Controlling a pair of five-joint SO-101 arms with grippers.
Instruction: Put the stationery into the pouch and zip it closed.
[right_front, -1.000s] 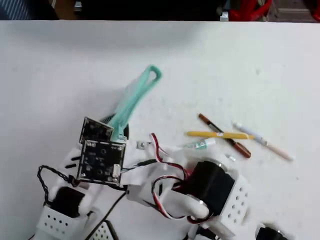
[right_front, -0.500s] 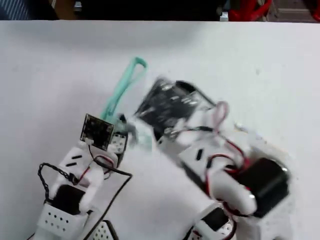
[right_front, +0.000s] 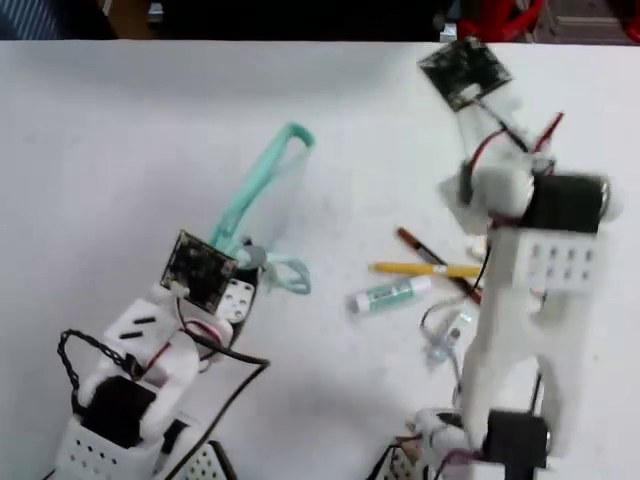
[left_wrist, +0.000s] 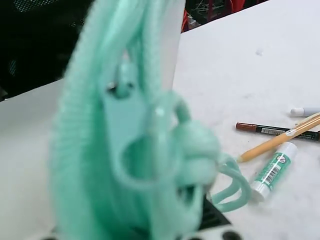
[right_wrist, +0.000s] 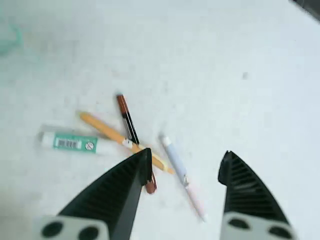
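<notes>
High view shows that your right arm has swung away from the pouch (right_front: 258, 190) over the last second and now stands over the loose stationery; the right gripper (right_wrist: 186, 157) hangs spread and empty, so I judge a fresh pick is starting; the left gripper (right_front: 243, 265) is pinching the pouch's near end, with the teal body stretching away from it along the counter (right_front: 120, 130); below the right gripper the yellow pencil (right_wrist: 120, 137) lies crossed with the brown pen (right_wrist: 131, 132); the pale pen (right_wrist: 181, 172) sits under the gap between its jaws; the glue stick (right_wrist: 70, 142) lies off to the pouch side; the crossed pair crowd each other, so a clean single grab looks awkward.
</notes>
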